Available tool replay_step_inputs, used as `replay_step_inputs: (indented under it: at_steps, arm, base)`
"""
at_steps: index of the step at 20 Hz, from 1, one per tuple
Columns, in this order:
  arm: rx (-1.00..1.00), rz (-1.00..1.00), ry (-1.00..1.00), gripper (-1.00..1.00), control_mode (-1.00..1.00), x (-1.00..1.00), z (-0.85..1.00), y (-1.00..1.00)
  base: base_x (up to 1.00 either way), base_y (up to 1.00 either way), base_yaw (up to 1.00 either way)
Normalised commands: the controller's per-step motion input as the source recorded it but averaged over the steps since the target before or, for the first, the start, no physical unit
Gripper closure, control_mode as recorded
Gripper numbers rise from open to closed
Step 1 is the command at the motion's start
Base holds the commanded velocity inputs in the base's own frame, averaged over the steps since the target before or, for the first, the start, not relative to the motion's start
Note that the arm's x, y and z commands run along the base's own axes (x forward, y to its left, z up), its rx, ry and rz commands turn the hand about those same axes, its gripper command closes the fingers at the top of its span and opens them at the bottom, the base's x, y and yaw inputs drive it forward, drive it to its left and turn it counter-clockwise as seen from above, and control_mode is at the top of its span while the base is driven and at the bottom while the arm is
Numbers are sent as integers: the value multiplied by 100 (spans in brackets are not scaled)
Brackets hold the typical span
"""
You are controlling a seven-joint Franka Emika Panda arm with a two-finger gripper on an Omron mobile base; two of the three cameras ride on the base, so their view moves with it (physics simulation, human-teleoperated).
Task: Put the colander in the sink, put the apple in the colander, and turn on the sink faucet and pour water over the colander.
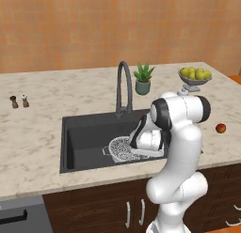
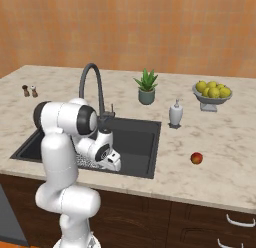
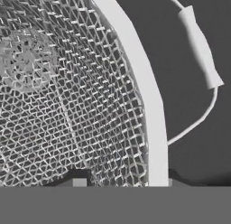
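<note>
The colander (image 1: 121, 149) sits low in the sink (image 1: 84, 133), near the middle of the basin's front side in the left base view, with the robot's white forearm bent over its right side. In the hand view the pincer (image 3: 124, 184) is right at the colander's rim: one fingertip (image 3: 79, 182) shows against the mesh inside and the other just outside the white rim band, so the rim runs between them, but the tips are cut off at the bottom and I cannot tell whether they press on it. The sink faucet (image 1: 123, 86) arches over the basin's back edge at 12 o'clock. On the bench (image 1: 33, 133), the apple (image 2: 197, 158) lies alone at 3 o'clock of the sink, well apart from it. A potted plant (image 2: 146, 87), a white dispenser (image 2: 175, 113) and a bowl of yellow-green fruit (image 2: 212, 91) stand behind, and two small shakers (image 1: 19, 101) sit far out at 9 o'clock.
</note>
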Motion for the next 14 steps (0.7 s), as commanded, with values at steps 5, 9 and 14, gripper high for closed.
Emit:
replay_step_inputs:
  at_steps: [5, 9, 14]
  arm:
    - [3, 1, -6, -100, -100, -24, 69, -20]
    - [8, 0, -6, -100, -100, -14, 100, -37]
    - [11, 0, -1, -100, -100, -2, 100, -50]
  base:
    - [0, 0, 0]
    - [0, 0, 0]
    - [0, 0, 0]
